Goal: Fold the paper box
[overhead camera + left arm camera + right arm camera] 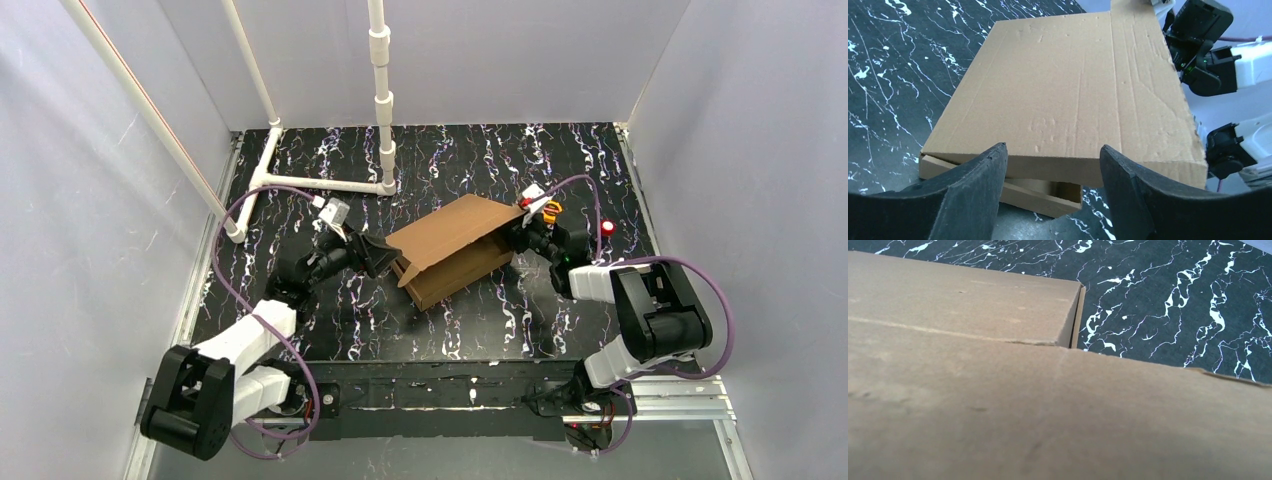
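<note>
The paper box (450, 250), brown corrugated cardboard, lies mid-table, partly folded, with its lid (1068, 95) tilted over the tray and a gap showing under the lid's near edge. My left gripper (375, 255) is at the box's left end. In the left wrist view it (1053, 155) is open, its black fingers (973, 195) on either side of the lid's edge and holding nothing. My right gripper (522, 238) is at the box's right end, under the lid's raised edge. In the right wrist view cardboard (1048, 415) fills the frame and hides the fingers.
A small orange tape measure (551, 210) sits just behind the right gripper. A white pipe frame (382, 100) stands at the back left. A red light (607, 227) glows at the right. Grey walls close in on both sides and at the back.
</note>
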